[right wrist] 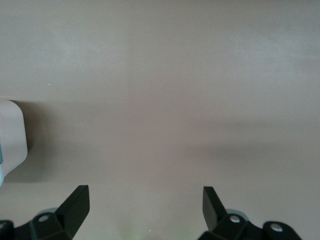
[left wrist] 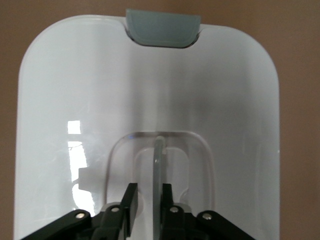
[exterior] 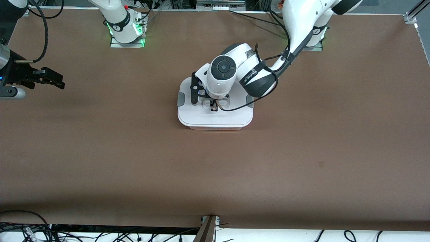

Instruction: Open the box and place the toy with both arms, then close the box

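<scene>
Lid point(exterior: 215, 116) sits on the box point(exterior: 215, 127) directly under the left gripper point(exterior: 213, 107), whose fingers point(left wrist: 129, 206) are opening around the clear handle point(left wrist: 159, 167) recessed in the lid's middle. What the box contains is hidden; the toy is not visible. The right gripper point(right wrist: 146, 202) waits spread wide and empty over the table point(exterior: 302, 151), well apart from the box, toward the right arm's end.

boxes: 1 point(exterior: 215, 116) | arms: 2 | pincers: 2
</scene>
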